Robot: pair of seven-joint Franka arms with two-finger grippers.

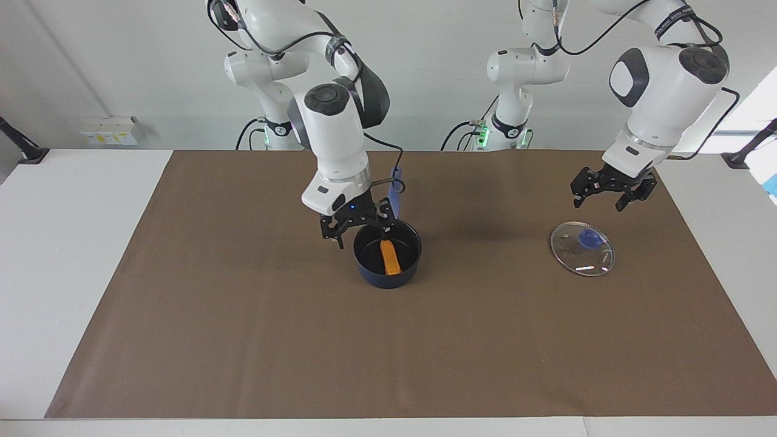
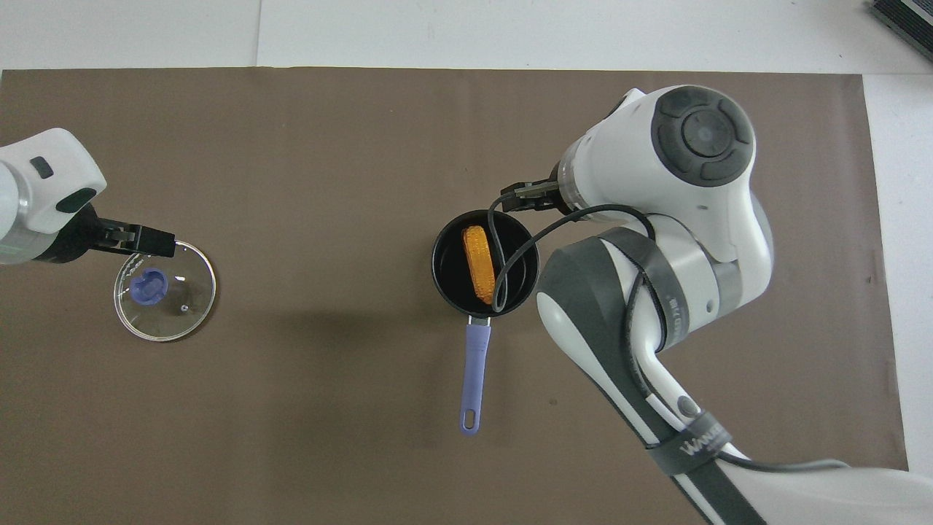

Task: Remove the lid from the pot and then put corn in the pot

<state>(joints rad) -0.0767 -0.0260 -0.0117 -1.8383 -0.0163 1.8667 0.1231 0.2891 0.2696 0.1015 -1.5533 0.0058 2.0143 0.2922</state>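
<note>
The yellow-orange corn cob (image 1: 390,257) lies inside the dark navy saucepan (image 1: 387,276); the clear glass lid (image 1: 582,248) rests well apart. Both the left gripper (image 1: 610,193) and the right gripper (image 1: 358,225) hang splayed and empty, so each should lift straight clear.

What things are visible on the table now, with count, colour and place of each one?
dark navy-blue saucepan with long straight handle: one, blue with black inside, middle of the brown mat
small bumpy corn cob: one, yellow-orange, lying in the saucepan
round clear glass lid with metal rim and blue knob: one, flat on the mat, toward the left arm's end
brown mat: one, covering most of the white table
right gripper: open, empty, above the saucepan's rim
left gripper: open, empty, above the lid
</note>
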